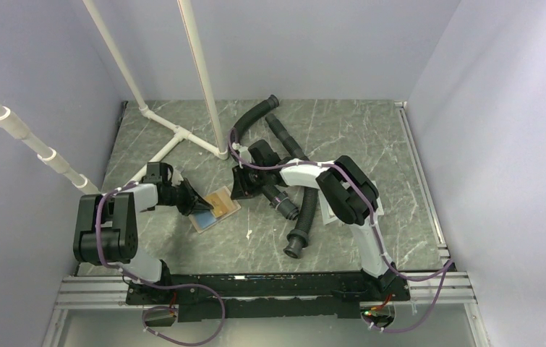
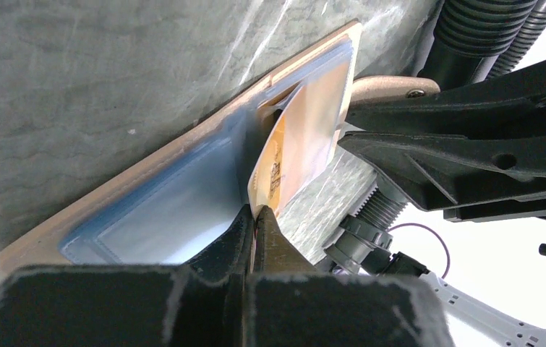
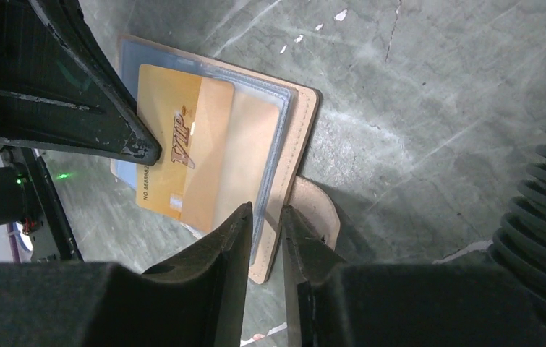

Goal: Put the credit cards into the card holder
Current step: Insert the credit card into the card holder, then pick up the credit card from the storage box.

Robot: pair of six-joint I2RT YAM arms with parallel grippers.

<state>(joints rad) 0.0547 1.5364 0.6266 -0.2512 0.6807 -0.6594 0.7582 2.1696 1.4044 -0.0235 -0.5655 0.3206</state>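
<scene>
Left gripper (image 2: 255,217): black two-finger tool, nearest the lens in its own wrist view. Fingers are pressed together on the outer corner of the orange-yellow card (image 2: 306,137), with no gap between them. Position: at the left side of the card holder (image 2: 38,242).

Right gripper (image 3: 266,220): black fingers set close, with the narrow slot between them filled by the card holder's stitched tan edge and clear sleeve. It is closing on that edge, just beside the snap tab (image 3: 320,210). Position: at the right side of the card holder, opposite the left gripper.

Card holder: tan, leather-like, lying open on the table (image 3: 414,87), inner side up, with blue-tinted clear pockets (image 2: 176,210). In the overhead view it sits between the two grippers, touched by both.

Orange-yellow card: one item, gold face with "VIP" lettering. Part lies under the card holder's clear sleeve and the rest sticks out toward the left gripper. In the left wrist view the free end is tilted up off the holder.

Table: grey-green marbled surface under the card holder.

Black corrugated hoses (image 1: 302,217): several, near the right of the card holder.

White pipe frame (image 1: 183,137): beyond the card holder, apart from it
</scene>
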